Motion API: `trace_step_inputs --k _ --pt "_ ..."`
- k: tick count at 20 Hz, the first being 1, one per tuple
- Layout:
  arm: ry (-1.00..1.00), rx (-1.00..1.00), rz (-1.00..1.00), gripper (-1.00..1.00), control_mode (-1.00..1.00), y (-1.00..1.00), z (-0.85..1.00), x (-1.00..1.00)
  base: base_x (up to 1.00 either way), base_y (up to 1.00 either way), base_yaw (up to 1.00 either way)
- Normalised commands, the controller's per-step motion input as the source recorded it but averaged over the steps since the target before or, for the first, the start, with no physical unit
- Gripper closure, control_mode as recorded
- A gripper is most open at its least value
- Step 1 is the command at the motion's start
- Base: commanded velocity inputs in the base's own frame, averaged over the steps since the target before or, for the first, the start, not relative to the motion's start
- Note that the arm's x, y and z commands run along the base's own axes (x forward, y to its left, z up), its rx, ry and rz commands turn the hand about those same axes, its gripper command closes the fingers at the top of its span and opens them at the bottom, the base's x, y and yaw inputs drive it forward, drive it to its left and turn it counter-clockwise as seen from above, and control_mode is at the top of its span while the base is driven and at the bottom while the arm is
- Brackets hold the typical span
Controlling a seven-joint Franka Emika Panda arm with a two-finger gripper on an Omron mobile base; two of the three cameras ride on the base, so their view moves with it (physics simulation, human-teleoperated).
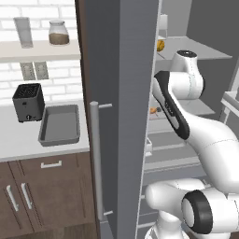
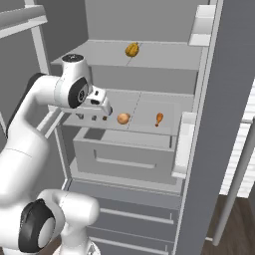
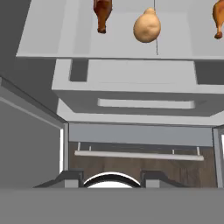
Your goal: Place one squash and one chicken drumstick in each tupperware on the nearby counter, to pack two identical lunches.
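We read the scene from the open refrigerator [image 2: 149,55] down to its contents. On the counter [image 1: 18,140] outside, beside the black toaster [image 1: 28,101], one grey tupperware [image 1: 59,125] lies empty. The arm reaches in over the middle shelf [image 2: 144,117], where the gripper [image 2: 94,118] hangs just left of a tan squash [image 2: 123,118]; it carries nothing, and we cannot tell how far apart its jaws stand. A second squash [image 2: 132,49] sits on the upper shelf. To the right of the tan squash lies a chicken drumstick [image 2: 158,118], and the hand view shows a second drumstick [image 3: 102,13] left of the same squash. We judge the squash firm, smooth and prone to roll, best pinched across its widest bulge; the drumsticks look light, best taken across the thick meaty end, not the thin bone.
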Motion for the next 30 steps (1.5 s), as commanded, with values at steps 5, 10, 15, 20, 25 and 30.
trace_step_inputs --k 5,10,15,20,25,30 --pt "-0.07 0.0 -0.01 -1.0 -1.0 -0.24 -0.25 -0.03 0.0 0.0 0.0" --pt "-0.16 0.0 0.0 -1.0 -1.0 -0.34 -0.44 0.0 0.0 0.0 0.0" --pt "-0.19 0.0 0.0 -1.0 -1.0 -0.2 -0.3 0.07 0.0 0.0 0.0" --pt "-0.02 0.0 0.0 -1.0 -1.0 -0.26 -0.19 0.33 0.0 0.0 0.0" --pt "0.04 0.03 0.0 -1.0 -1.0 -0.27 -0.03 0.49 0.0 0.0 0.0" --pt "0.1 0.07 0.0 -1.0 -1.0 -0.14 0.0 0.57 0.0 0.0 0.0"
